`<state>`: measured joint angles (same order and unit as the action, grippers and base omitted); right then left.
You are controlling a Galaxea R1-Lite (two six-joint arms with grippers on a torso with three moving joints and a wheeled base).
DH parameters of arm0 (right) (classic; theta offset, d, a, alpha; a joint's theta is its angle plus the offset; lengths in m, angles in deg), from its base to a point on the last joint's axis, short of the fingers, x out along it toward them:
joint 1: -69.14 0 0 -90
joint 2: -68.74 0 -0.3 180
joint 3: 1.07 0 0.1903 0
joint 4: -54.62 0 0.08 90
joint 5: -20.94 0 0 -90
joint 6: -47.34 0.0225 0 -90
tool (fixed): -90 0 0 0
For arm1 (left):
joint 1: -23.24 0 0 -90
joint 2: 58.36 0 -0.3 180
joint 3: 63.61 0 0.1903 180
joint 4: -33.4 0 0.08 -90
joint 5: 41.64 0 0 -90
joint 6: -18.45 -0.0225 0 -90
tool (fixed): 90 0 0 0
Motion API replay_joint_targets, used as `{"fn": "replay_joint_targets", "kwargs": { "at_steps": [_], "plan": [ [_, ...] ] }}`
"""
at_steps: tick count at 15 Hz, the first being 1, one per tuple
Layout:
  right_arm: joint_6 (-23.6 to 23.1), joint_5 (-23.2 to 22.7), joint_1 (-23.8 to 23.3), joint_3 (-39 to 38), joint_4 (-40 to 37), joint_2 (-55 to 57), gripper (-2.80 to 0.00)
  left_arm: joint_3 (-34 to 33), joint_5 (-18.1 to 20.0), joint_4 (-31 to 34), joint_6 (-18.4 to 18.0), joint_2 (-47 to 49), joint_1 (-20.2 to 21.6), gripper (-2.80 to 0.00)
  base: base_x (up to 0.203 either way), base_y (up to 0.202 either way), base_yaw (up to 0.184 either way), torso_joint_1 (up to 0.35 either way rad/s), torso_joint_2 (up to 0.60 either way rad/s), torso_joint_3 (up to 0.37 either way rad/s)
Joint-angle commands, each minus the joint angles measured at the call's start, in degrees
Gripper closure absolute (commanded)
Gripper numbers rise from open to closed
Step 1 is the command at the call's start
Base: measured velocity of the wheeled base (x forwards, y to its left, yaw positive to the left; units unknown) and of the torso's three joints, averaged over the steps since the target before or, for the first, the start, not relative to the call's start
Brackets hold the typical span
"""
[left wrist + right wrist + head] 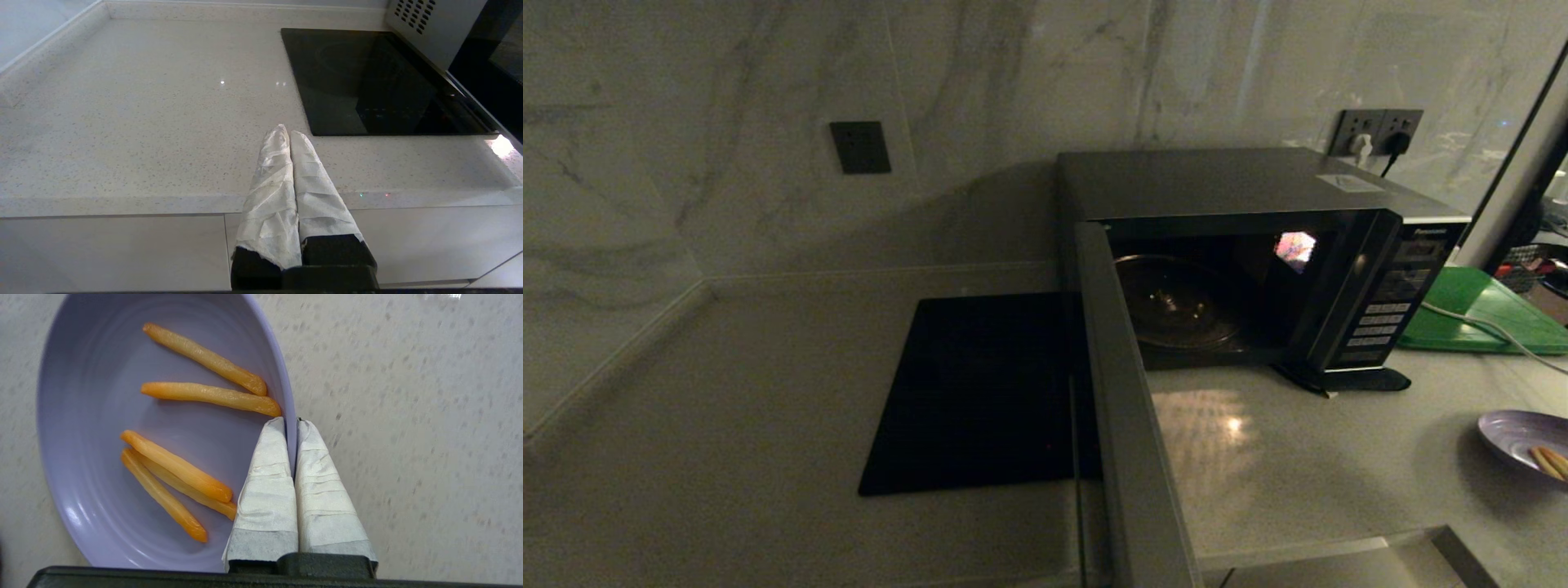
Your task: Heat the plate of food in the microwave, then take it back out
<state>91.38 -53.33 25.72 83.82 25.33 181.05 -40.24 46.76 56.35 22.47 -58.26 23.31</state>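
From my head view the plate of food (1523, 437) runs off the right edge, so only part of its rim and the ends of a few fries show, and my right pincer (291, 424) clamped on that rim is out of that picture altogether. The microwave (1258, 245) door (1131, 425) is cut by the bottom edge. The green tray (1486, 314) passes out of frame on the right, and the button labels are too small to read.

Pale lilac plate of food (122, 457) with golden-yellow sticks; speckled off-white counter (408, 416); dark-doored silver-grey microwave (1225, 184); green tray (1478, 314).
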Motion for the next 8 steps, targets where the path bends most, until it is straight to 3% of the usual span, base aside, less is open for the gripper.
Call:
{"fn": "replay_joint_targets", "kwargs": {
  "at_steps": [1,8],
  "plan": [
    [0.08,-0.16,-1.14,0.1,-0.14,1.16,0.0,0.0,0.01,-0.02,0.03,-0.01,0.01,0.0,0.0,0.0,0.0,0.0,0.0,0.0],
    [0.0,-1.14,-1.93,0.1,-0.14,1.88,0.0,0.0,0.01,-0.02,0.03,-0.01,0.01,0.0,0.0,0.0,0.0,0.0,0.0,0.0]
  ]
}}
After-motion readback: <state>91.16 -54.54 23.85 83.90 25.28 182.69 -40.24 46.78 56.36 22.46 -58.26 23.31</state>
